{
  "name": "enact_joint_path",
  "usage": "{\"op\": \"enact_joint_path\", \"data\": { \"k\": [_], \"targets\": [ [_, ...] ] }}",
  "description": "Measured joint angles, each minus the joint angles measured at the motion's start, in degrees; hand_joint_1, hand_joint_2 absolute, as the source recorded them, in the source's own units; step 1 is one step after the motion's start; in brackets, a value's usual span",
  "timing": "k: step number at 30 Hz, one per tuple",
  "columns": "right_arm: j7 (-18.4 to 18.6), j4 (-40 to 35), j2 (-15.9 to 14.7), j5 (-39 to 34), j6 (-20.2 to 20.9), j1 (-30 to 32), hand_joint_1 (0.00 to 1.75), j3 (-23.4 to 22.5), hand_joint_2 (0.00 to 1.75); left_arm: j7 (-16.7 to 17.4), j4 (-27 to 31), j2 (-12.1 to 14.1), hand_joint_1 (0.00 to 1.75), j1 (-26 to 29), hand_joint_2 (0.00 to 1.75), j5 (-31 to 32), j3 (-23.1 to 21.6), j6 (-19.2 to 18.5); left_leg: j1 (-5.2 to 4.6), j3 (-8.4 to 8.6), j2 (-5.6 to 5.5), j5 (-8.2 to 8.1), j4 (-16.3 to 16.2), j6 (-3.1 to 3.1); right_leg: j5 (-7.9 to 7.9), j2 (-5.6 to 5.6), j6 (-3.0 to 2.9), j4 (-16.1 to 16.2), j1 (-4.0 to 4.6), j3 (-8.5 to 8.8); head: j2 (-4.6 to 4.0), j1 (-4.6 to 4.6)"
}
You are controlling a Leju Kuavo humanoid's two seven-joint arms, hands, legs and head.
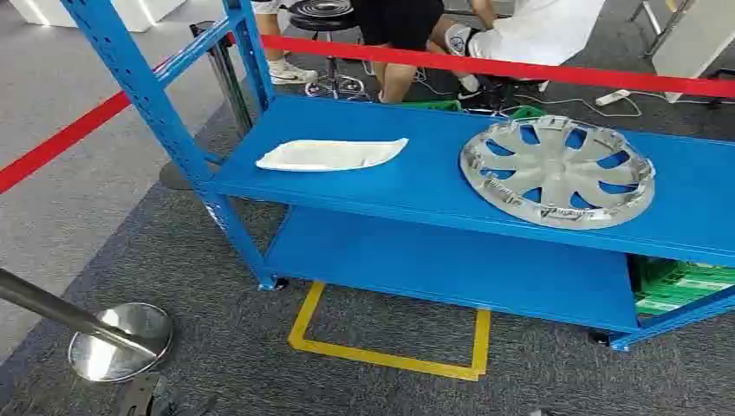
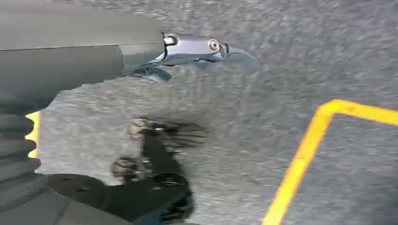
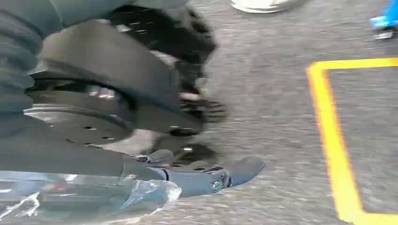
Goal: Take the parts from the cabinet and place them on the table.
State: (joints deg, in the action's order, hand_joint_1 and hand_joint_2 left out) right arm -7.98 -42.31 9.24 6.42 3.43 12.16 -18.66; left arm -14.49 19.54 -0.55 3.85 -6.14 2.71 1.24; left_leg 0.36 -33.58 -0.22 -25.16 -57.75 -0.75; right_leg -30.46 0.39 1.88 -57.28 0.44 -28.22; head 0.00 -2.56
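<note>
Nothing taken yet: hubcap (image 1: pixel 556 171) at 3 o'clock and white tray (image 1: pixel 331 154) at 11 rest on the shelf (image 1: pixel 433 186); left hand (image 2: pixel 202 49) and right hand (image 3: pixel 206 176) hang empty, fingers apart.

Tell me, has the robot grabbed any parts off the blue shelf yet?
Not yet. The silver wheel cover and the white part both lie on the blue shelf. The left hand and right hand hang over the carpet holding nothing. Both parts are left to take.
</note>
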Motion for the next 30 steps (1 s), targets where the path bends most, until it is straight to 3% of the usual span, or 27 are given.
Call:
{"op": "enact_joint_path", "data": {
  "k": [6, 7, 12, 17, 30],
  "targets": [
    [-2.49, -6.8, 3.13, 1.51, 2.14, 1.4, 0.0, -6.77, 0.0, -5.66, -1.27, -0.07, 0.0, -1.73, 0.0, -2.49, 1.64, 1.53, 0.0, 0.0, -0.01, 0.0, 0.0, 0.0, 0.0, -0.02, 0.0, 0.0, 0.0, 0.0, 0.0, 0.02],
    [-2.8, -7.86, 3.89, 1.6, 2.47, 1.6, 0.0, -7.95, 1.75, -6.51, -1.55, -0.07, 0.0, -2.04, 0.0, -2.93, 2.01, 1.73, 0.0, 0.01, -0.01, 0.0, 0.0, 0.0, 0.0, 0.01, 0.0, 0.0, 0.0, 0.0, 0.0, -0.02],
    [-5.16, -14.09, 6.76, 1.97, 4.22, 2.91, 0.0, -13.45, 1.75, -10.61, -2.98, -0.13, 0.0, -3.56, 0.0, -4.92, 3.89, 2.6, 0.01, 0.0, -0.01, 0.0, 0.0, 0.0, 0.0, 0.0, 0.0, 0.0, 0.01, 0.01, 0.0, 0.0],
    [-8.55, -22.55, 7.87, 2.23, 2.36, 5.07, 0.0, -13.51, 1.75, -12.29, -3.91, -0.17, 0.0, -4.06, 0.0, -5.49, 4.92, 2.76, -0.01, -0.01, -0.01, 0.0, 0.0, 0.0, 0.0, -0.01, 0.0, 0.0, 0.0, 0.01, 0.0, 0.0],
    [-13.92, -46.14, 8.55, 3.76, -10.62, 9.16, 0.0, -3.86, 1.75, -12.86, -4.66, -0.52, 0.0, -4.27, 0.0, -3.94, 5.2, 3.56, 0.0, 0.02, -0.01, 0.01, 0.0, 0.0, 0.01, 0.0, 0.01, -0.01, 0.0, 0.03, 0.0, 0.0]
  ]
}}
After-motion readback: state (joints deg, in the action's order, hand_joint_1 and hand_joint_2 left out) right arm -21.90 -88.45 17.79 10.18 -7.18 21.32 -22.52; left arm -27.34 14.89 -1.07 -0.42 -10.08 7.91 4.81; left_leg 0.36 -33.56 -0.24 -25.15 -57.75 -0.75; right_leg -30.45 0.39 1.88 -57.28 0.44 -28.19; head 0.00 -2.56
